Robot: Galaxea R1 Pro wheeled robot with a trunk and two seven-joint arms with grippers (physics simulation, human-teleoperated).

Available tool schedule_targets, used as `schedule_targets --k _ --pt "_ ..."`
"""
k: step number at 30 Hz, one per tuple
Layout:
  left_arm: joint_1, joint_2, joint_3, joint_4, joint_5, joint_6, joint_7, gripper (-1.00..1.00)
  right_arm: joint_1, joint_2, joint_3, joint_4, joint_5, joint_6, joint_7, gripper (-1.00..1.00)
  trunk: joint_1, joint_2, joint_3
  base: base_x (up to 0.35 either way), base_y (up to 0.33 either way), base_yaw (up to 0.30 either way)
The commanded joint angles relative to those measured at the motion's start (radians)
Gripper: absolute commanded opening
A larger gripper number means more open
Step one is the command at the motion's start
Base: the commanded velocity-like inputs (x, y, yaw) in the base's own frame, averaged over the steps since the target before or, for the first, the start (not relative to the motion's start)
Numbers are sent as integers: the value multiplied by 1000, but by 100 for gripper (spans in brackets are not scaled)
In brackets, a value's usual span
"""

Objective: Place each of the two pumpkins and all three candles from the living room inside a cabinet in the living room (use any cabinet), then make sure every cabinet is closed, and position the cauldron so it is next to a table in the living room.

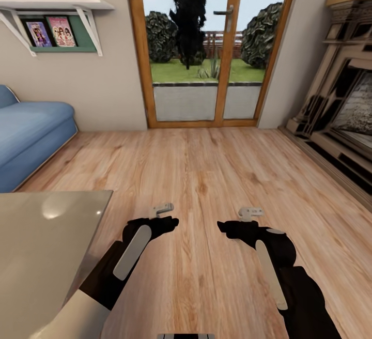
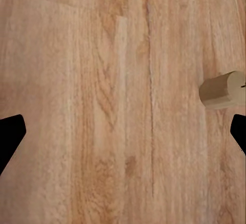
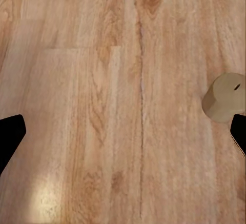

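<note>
Below my head camera, both my arms reach forward over the wood floor (image 1: 206, 173), forearms low and angled in toward each other. My left gripper (image 1: 164, 214) sits just off the corner of the glossy grey bench (image 1: 46, 246), which is cut off by the frame's left and lower edges, so its legs and far side are hidden. My right gripper (image 1: 243, 220) hovers over bare planks, well apart from the bench. From above, the black wrist housings cover the fingertips, so the head view alone doesn't tell me the spread.

Each wrist camera shows dark fingertips at the two opposite edges of the frame with open floor between them, so both sets of jaws stand wide, holding nothing.

Beside one fingertip in the left wrist view stands a candle (image 2: 221, 90), a squat tan cylinder upright on the floor, partly cut off by the frame edge. The right wrist view shows a similar tan candle (image 3: 224, 97) near a fingertip, its flat end with a small dark mark facing the camera. Whether these are one candle or two, I cannot tell.

Ahead, a glass door (image 1: 206, 44) looks onto a garden. A blue sofa (image 1: 26, 132) is cropped at the left, a wall shelf (image 1: 57, 5) above it, and a fireplace (image 1: 341, 106) is cut off at the right.
</note>
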Motion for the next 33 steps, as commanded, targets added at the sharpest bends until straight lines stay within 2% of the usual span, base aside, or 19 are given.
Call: schedule_targets --k 1,5,11,12,13,15,21,24,30,33 --pt "0 0 -1 0 0 0 0 100 0 0 0 0 0 0 0 100 0 0 0 324 0 0" --pt "0 0 -1 1 0 0 1 100 -1 2 0 0 0 2 -1 100 0 0 0 326 0 -29" --pt "1 -1 -1 3 -1 -2 0 100 -17 8 0 1 -1 14 -6 100 0 0 0 327 3 -229" --pt "1 0 -1 8 -1 -3 0 100 -25 10 -1 1 -1 30 -9 100 0 0 0 324 60 -287" --pt "1 -1 -1 46 -1 -9 -4 100 -55 12 0 15 -2 93 -53 100 0 0 0 303 165 -295" --pt "0 -1 -1 67 -1 -16 -8 100 -68 12 0 37 -2 93 -66 100 0 0 0 296 183 -297" --pt "1 -1 -1 126 -1 -58 -11 100 -119 15 1 165 -3 93 -87 100 0 0 0 149 101 -300" --pt "0 -2 -1 165 0 -89 -11 100 -159 14 -1 250 -4 93 -132 100 0 0 0 24 16 -300" --pt "0 -4 -1 198 1 -125 -12 100 -208 15 -49 359 -6 93 -208 100 0 0 0 5 3 -168" --pt "-1 -4 0 223 2 -133 -12 100 -261 15 -57 483 -9 93 -217 100 0 0 0 54 1 -32"
